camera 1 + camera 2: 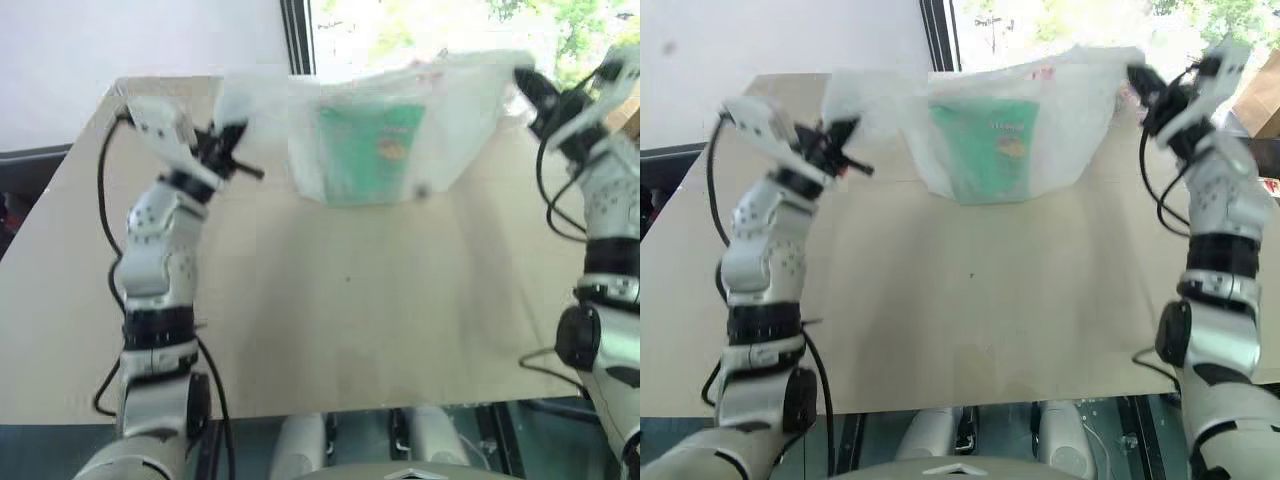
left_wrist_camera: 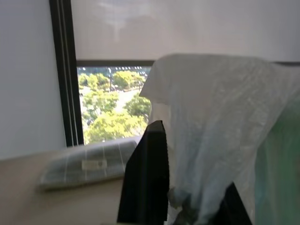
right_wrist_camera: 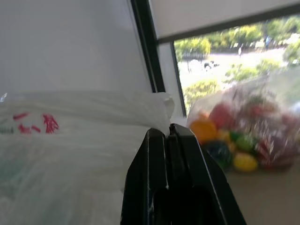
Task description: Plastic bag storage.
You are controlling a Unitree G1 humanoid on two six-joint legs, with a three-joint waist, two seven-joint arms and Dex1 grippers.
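Observation:
The plastic bag (image 1: 460,120), thin white with red printing, hangs stretched between my two grippers above the far part of the table. A shiny green snack packet (image 1: 368,150) shows through its wall, and the bag's bottom sags to the tabletop. My left gripper (image 1: 240,155) is at the bag's left corner; in the left wrist view its fingers (image 2: 145,178) are pinched shut on the bag film (image 2: 220,117). My right gripper (image 1: 525,85) is raised at the bag's right corner. The right wrist view shows this gripper (image 3: 168,129) pressed shut on the bag's edge (image 3: 70,140).
The beige table (image 1: 350,300) stretches bare toward me. A clear bag of colourful small items (image 3: 239,136) lies near the window on the right. A grey checked folded cloth (image 2: 84,164) rests at the far edge. A cardboard box (image 1: 1265,100) stands at far right.

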